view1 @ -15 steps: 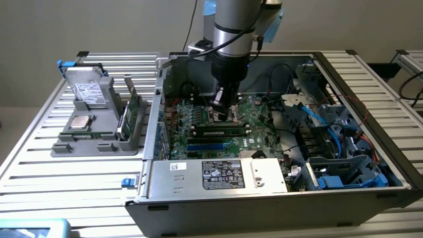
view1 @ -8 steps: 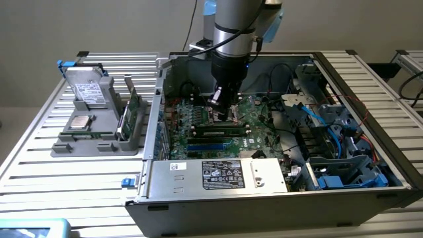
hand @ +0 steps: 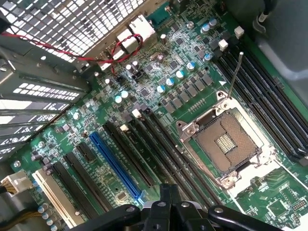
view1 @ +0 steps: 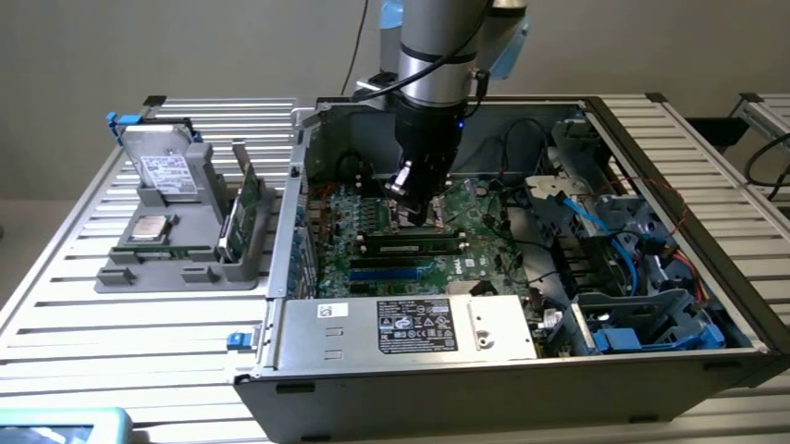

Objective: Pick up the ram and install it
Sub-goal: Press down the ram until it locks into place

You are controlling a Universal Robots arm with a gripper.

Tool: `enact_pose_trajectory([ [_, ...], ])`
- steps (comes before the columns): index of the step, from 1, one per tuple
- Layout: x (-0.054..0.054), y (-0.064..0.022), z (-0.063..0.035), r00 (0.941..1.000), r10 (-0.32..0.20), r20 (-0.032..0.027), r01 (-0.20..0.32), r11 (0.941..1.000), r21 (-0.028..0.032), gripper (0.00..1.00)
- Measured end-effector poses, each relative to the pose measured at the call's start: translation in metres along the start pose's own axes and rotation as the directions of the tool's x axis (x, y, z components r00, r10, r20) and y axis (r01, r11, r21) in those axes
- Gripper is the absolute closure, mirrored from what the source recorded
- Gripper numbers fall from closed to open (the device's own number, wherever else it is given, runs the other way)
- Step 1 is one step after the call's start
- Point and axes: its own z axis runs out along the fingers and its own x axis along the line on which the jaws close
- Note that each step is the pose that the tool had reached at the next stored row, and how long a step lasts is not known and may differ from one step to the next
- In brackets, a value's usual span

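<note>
Overhead, closed claw (view1: pixel 413 205) above motherboard (view1: pixel 482 208)

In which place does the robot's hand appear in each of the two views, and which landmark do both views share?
Exterior view: the hand hangs inside the open computer case, low over the green motherboard.
Wrist view: the hand is the dark, shut part above the long black slots, near the empty processor socket.
Shared landmark: the green motherboard under the hand.
</note>
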Motion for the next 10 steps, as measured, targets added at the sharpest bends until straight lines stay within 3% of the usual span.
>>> enact_pose_trajectory([
  [10, 0.0000, 0.0000, 0.0001, 0.9935, 0.113, 0.0104, -0.113, 0.9936, 0.0052, 0.89],
])
